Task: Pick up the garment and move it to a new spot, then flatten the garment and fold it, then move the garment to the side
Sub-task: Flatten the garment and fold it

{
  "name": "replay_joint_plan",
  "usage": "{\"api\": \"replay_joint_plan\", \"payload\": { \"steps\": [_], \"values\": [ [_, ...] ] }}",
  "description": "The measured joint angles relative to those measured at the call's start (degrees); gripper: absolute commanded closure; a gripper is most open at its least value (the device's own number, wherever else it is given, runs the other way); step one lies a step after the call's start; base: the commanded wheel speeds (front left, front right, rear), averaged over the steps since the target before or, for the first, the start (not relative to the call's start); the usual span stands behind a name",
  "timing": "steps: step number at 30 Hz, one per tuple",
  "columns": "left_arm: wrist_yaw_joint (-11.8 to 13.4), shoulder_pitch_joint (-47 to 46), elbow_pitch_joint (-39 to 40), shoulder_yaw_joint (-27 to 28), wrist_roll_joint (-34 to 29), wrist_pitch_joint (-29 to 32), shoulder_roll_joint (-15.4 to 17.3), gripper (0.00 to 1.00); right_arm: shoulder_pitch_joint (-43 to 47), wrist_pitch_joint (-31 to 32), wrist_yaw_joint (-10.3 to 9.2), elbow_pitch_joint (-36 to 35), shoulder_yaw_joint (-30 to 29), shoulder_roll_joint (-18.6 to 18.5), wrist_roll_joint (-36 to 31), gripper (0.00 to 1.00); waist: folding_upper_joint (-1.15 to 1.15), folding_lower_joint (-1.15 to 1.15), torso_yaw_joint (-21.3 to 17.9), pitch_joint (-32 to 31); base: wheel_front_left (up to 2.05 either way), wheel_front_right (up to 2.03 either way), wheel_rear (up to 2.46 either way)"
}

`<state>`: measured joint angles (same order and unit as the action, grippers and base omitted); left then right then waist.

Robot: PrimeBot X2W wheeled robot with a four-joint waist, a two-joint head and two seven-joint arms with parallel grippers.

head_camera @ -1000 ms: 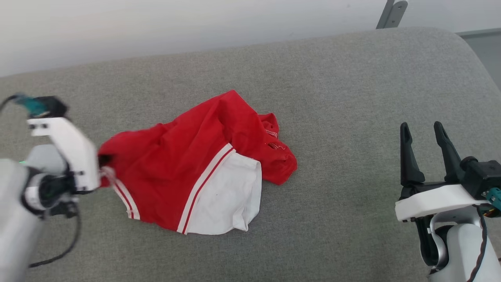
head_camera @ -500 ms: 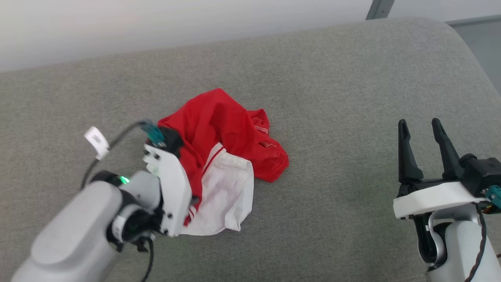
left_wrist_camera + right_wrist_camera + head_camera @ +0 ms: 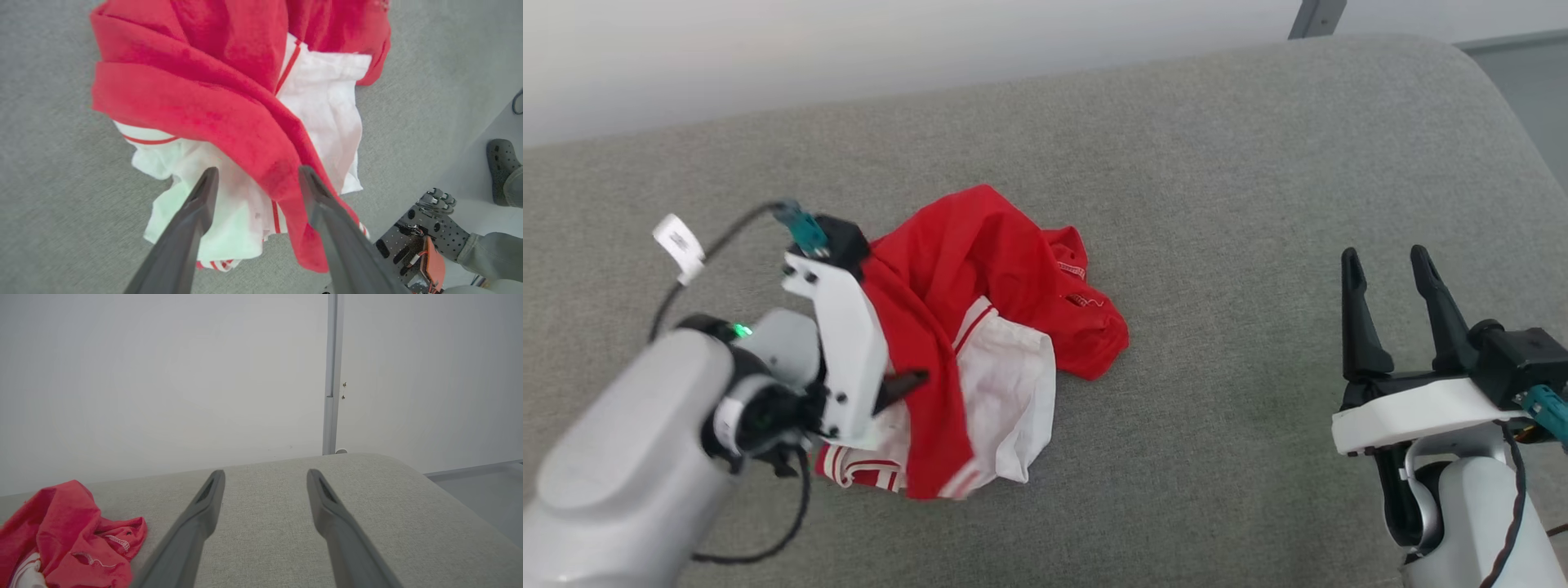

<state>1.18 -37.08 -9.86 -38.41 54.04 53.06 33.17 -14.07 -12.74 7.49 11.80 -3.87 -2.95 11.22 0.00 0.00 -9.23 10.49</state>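
The soft red cloth T-shirt with white sleeves and striped trim [image 3: 980,269] lies bunched on the grey fabric-covered cushion [image 3: 1217,163], a little toward 9 o'clock from the middle of the head view. It is heaped rather than spread. A red fold is thrown over a white sleeve and a striped edge pokes out at the 6 o'clock end. The left end effector [image 3: 255,183] sits at the heap's 8 o'clock edge, its two dark fingers [image 3: 204,196] spread wide. White cloth lies loose between them and the red fold lies beneath one finger, so nothing is pinched and the cushion carries the shirt's weight. That looks like a set-down at the new spot, with flattening and folding not yet begun. The right end effector [image 3: 1385,255] waits well apart at the heap's 3 o'clock, fingers parted over bare cushion and holding nothing. It is probably parked there to stay clear of the cloth while keeping within reach of the far side for a two-armed spread.
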Motion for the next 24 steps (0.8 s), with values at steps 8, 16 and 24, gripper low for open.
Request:
{"api": "replay_joint_plan", "payload": {
  "steps": [8,16,24],
  "values": [
    [2.9,-5.44,-0.85,2.58,0.47,4.68,3.16,0.0,0.02,-0.31,0.0,0.6,0.93,0.0,-0.01,0.0,0.0,0.0,0.8,-1.56,0.0,0.0,0.0],
    [3.96,-3.91,-6.34,1.78,0.8,6.37,3.8,0.0,0.03,-0.31,0.0,0.58,1.76,-0.01,0.01,0.0,0.0,0.0,0.18,-1.73,0.0,0.0,0.0],
    [3.93,-1.48,-12.23,1.01,1.45,4.93,2.69,0.0,0.0,0.04,0.0,-0.24,1.6,-0.36,0.16,0.0,0.0,0.0,-0.43,-0.29,0.0,0.0,0.0]
  ]
}}
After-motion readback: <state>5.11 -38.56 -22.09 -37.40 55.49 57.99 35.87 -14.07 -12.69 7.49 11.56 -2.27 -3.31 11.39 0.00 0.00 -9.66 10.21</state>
